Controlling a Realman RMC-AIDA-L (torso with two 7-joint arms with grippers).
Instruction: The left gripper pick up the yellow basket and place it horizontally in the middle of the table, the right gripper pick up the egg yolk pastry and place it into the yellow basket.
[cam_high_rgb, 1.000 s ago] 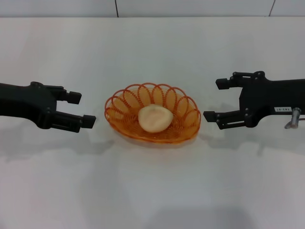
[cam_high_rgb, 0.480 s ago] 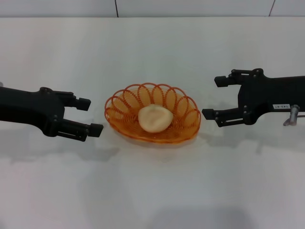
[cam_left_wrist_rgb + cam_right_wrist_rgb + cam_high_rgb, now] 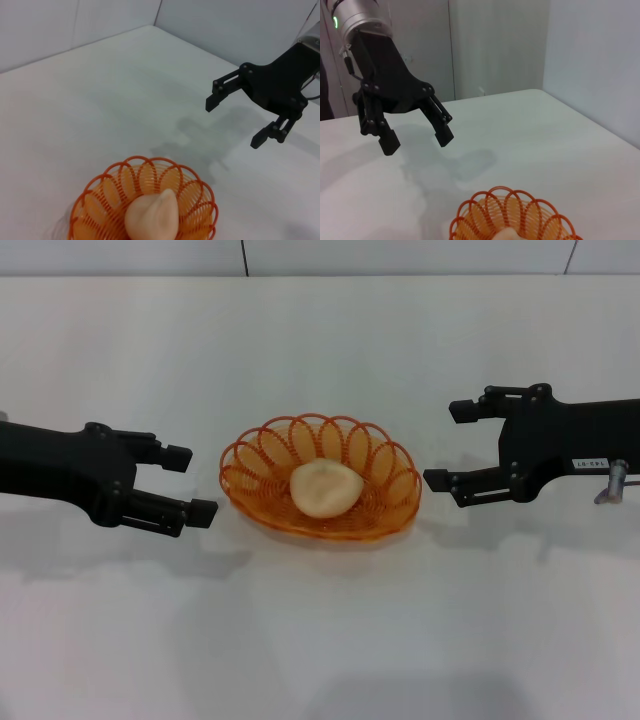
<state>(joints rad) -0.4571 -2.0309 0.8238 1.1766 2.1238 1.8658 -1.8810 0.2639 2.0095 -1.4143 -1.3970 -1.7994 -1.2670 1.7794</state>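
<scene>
Lying long-axis left-right, the yellow basket (image 3: 320, 490) sits between two wide-spread end effectors.

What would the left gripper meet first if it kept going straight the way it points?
Probably the yellow basket: the open left gripper points at its near rim, with only bare table between. The egg yolk pastry lies inside, behind that rim. Its height relative to the rim is unclear, so it might pass over.

Orange-yellow wire basket (image 3: 320, 488), oval, scalloped loop rim, sits flat mid-table (image 3: 320, 640). Pale domed pastry (image 3: 323, 488) inside basket, about centre, resting on basket's bottom.
</scene>
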